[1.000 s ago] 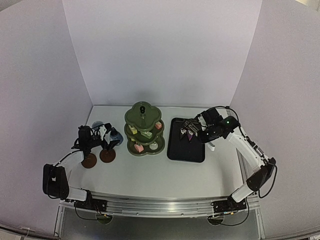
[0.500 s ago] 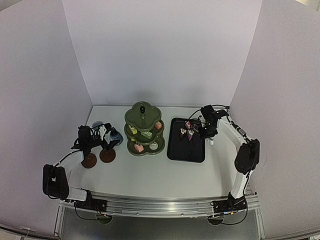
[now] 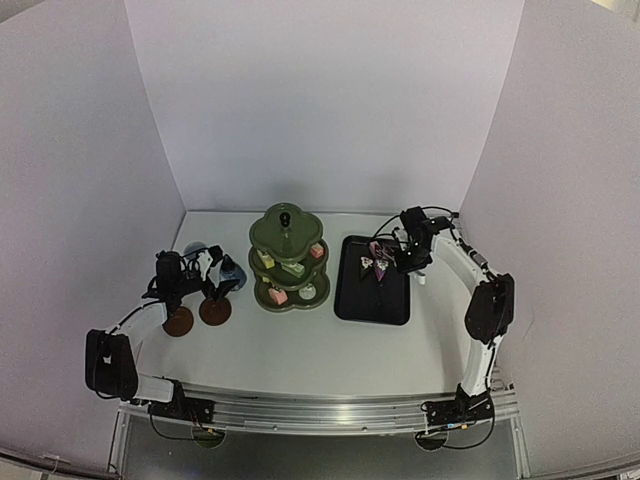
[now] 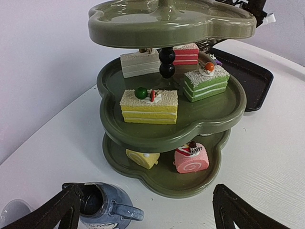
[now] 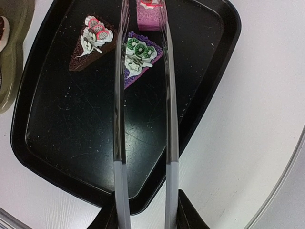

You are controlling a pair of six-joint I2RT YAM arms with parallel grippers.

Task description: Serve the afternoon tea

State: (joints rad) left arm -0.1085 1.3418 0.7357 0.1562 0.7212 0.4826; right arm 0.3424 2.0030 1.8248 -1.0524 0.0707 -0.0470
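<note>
**Tongs over the tray cakes**

Top view: olive-green three-tier lobed stand (image 3: 287, 255) mid-table, black rectangular tray (image 3: 372, 300) just right of it.

Left wrist: left gripper (image 4: 147, 212) spread wide, small blue jug (image 4: 105, 207) by one finger, stand straight ahead.

Right wrist: right gripper (image 5: 145, 218) clamped on thin metal tongs (image 5: 119, 119). Arms spread, purple kiwi-topped cake wedge (image 5: 138, 55) showing between them. Tips out of frame, so can't tell about pinching.

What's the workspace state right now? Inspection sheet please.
Surface: white table, no spills seen.
Job's things: stand carries cakes on its lower tiers; chocolate wedge, purple wedge and pink cake lie on the black tray; jug and cup sit by the left gripper; two coasters near the left arm.
Clutter: nothing seen.
Grippers: left gripper open, empty, facing stand; right gripper shut on tongs, pink cake between their blades.
Cables: black cable looped above right wrist.
Surroundings: white panels on three sides.
</note>
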